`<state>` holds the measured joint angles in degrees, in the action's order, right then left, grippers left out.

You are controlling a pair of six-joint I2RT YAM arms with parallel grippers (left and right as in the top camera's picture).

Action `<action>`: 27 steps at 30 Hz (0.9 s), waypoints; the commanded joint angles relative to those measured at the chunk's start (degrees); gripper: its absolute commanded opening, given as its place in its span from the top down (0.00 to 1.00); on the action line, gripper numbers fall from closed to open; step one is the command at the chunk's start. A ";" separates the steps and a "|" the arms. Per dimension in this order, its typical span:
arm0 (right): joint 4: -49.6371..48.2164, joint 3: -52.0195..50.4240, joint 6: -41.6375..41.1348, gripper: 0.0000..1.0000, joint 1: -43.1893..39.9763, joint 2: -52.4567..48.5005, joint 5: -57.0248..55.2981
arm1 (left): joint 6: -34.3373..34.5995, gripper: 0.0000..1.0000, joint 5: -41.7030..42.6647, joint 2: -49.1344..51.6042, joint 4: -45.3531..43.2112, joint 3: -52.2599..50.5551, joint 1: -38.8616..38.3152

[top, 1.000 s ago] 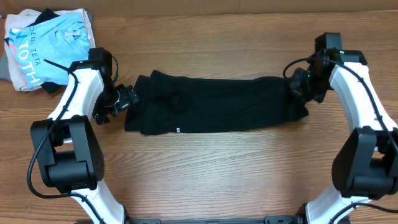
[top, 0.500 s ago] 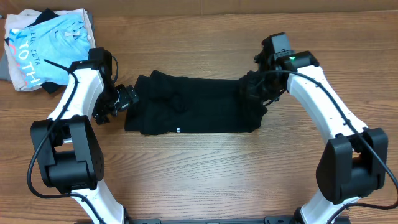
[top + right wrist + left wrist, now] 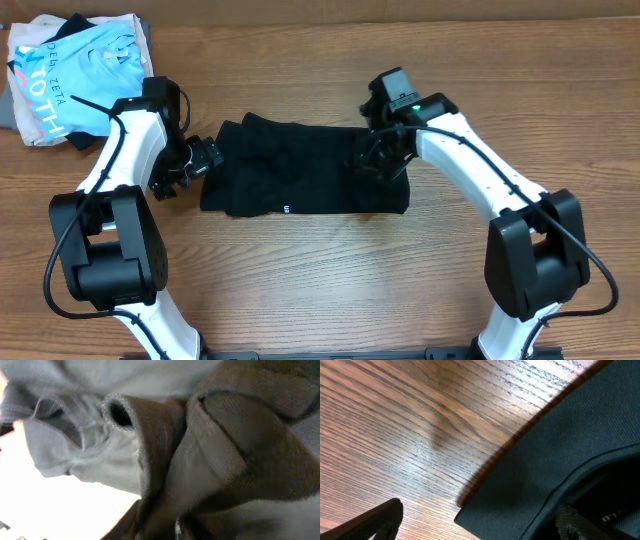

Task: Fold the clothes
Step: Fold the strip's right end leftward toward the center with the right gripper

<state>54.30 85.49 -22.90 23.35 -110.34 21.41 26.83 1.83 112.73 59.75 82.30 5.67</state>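
Note:
The clothes point(image 3: 300, 175), a black T-shirt, lie as a folded band across the middle of the table, with a small white logo point(image 3: 286, 209) at the front edge. My left gripper point(image 3: 200, 160) stands open at the band's left end. In the left wrist view a corner of the clothes point(image 3: 560, 445) reaches between its spread fingers point(image 3: 375, 520). My right gripper point(image 3: 378, 160) hangs low over the right part of the band, where the right end is doubled over. Bunched fabric point(image 3: 150, 420) fills the right wrist view and hides how the jaws stand.
A light blue shirt with white lettering point(image 3: 85, 75) lies on a pile at the back left corner. Bare wood table point(image 3: 320, 290) runs in front of the black band and to its right.
My right gripper has swept left across the table with the shirt's right end, laying it over the middle. The band is now much shorter. The left arm has not moved.

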 commanded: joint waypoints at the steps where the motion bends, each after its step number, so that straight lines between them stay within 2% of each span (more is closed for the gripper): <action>1: 3.19 4.07 -0.28 0.42 -0.55 -0.02 1.18 | 0.00 0.00 -0.76 -0.52 -0.15 -0.09 0.28; 2: 6.56 7.26 1.40 0.27 -1.14 0.07 1.14 | 0.00 0.00 -0.76 -0.52 -0.15 -0.09 0.28; 3: 8.37 9.11 2.43 0.19 -1.53 0.09 1.11 | 0.00 0.00 -0.76 -0.52 -0.20 -0.09 0.28; 4: 10.36 11.10 3.10 0.15 -1.99 0.09 0.37 | 0.00 0.00 -0.76 -0.52 -0.22 -0.09 0.28; 6: 13.51 14.12 3.23 0.00 -2.78 0.09 -2.36 | 0.00 0.00 -0.76 -0.52 -0.22 -0.09 0.28; 9: 16.63 17.42 3.17 0.00 -4.55 0.09 -7.06 | 0.00 0.00 -0.76 -0.52 -0.22 -0.09 0.28; 16: 14.75 16.50 3.19 0.00 -8.22 -0.96 -8.33 | 0.00 0.00 -0.76 -0.52 -0.22 -0.09 0.28; 27: 7.15 13.18 3.13 0.00 -6.14 -9.66 1.68 | -0.02 0.00 -0.76 -0.52 -0.02 -0.09 0.28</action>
<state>62.26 99.88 -20.08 15.73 -116.57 18.57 26.85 1.76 112.73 59.59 82.30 5.67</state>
